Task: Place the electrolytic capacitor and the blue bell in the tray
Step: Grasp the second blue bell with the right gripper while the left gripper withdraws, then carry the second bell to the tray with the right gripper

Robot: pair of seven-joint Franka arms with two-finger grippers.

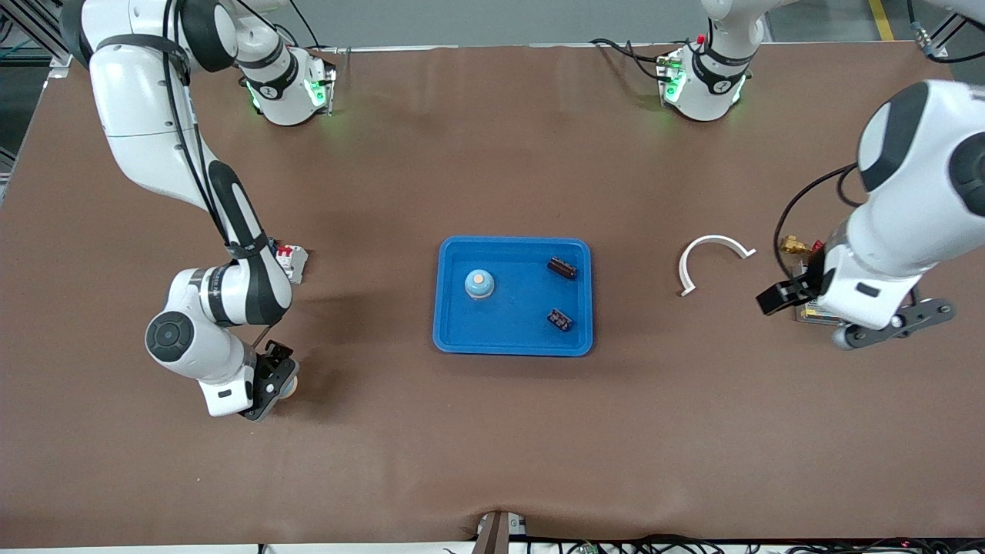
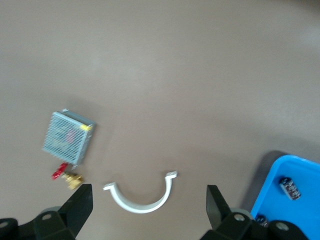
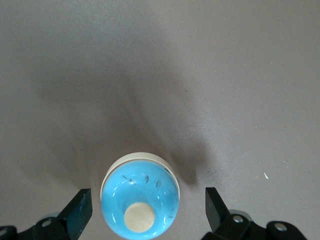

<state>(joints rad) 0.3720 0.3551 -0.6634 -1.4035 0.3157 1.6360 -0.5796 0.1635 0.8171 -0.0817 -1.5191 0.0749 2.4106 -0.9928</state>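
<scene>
Here, the tray (image 1: 515, 327) sits in the middle of the front view, with one blue bell (image 1: 479, 284) inside it toward the right arm's end. Two dark electrolytic capacitors lie in the tray toward the left arm's end: one (image 1: 562, 268) near the upper rim in the frame, the other (image 1: 559, 319) lower, nearer the camera.

A second blue bell (image 1: 289, 387) stands on the brown table (image 1: 492, 462) in the lower part of the frame at the right arm's end. The right gripper (image 1: 273, 381) hangs over it. Its fingers (image 3: 80, 207) are spread wide on either side of the bell's dome (image 3: 140, 197) and are not clamped on it. A red and white breaker (image 1: 291, 260) lies higher in the frame, beside that arm.

At the left arm's end, the left gripper (image 1: 785, 296) hangs empty with its fingers (image 2: 80, 202) apart. It is over a small metal mesh box (image 1: 808, 312) and just beside a brass valve (image 1: 790, 246). A white curved clip (image 1: 712, 258) lies between the tray and that gripper.
</scene>
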